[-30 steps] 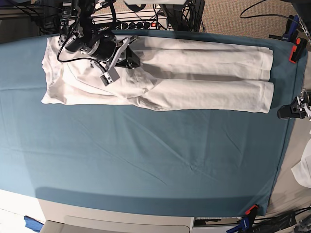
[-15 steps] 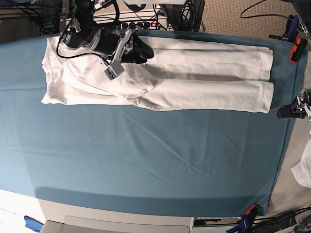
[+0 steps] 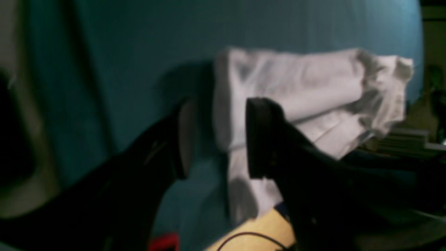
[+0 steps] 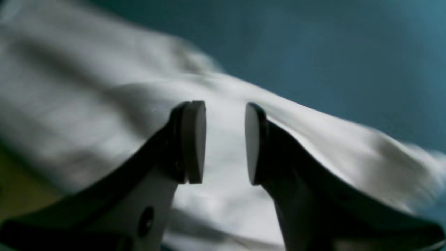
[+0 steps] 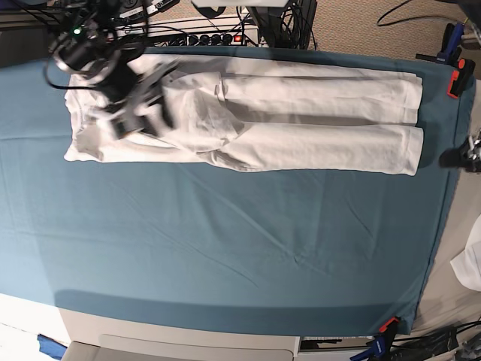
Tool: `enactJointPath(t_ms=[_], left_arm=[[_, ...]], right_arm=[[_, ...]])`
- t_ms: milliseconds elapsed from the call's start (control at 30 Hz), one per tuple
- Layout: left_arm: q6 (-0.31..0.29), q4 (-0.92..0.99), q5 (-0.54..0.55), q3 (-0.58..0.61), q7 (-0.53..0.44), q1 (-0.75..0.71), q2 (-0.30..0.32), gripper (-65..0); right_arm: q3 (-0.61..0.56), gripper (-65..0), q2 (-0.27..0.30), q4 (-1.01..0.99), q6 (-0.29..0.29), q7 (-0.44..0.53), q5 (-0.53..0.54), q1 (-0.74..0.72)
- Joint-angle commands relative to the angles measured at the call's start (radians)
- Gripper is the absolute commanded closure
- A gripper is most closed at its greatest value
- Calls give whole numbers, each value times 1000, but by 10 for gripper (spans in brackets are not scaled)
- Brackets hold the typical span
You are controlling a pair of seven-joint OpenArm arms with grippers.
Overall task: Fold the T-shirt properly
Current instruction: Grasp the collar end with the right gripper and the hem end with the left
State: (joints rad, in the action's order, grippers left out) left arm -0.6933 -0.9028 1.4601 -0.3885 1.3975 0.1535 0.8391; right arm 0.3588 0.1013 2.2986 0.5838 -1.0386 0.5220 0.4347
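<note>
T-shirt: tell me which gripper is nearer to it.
Right. The right gripper hangs directly over the T-shirt near its collar end, fingers apart and holding nothing. The left gripper sits just inside the table's edge beyond the shirt's other end, also open.

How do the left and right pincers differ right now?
The right pincer hangs over the T-shirt near its sleeve end; the left pincer sits just inside the right table edge, beyond the hem end. In the base view the right one is motion-blurred, the left barely visible. Both are open, holding nothing.
</note>
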Motion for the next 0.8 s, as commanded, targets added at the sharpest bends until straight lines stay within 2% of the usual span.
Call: enactJointPath(t_ms=[0,67,233,367,767], left_arm=[[-5,-12,23,-8,-1,-8,31,-257],[-5,-12,23,-8,-1,-48,28,-275],[-5,-12,23,-7,-12,-115,-3,-320],[9,-12,23,-7,-23,-123,-37,-341],[16,-12,23,-6,-33,-123,-89,-342]], right_arm=[[36,-194,7,17,-21,30,3,-3],[100,-194,6,17,-63,30,0,-3],[185,-194,7,17,-78,37,0,-3],[192,-194,6,17,-82,41,-4,-3],[192,-194,7,17,-87,49,-26,-3]])
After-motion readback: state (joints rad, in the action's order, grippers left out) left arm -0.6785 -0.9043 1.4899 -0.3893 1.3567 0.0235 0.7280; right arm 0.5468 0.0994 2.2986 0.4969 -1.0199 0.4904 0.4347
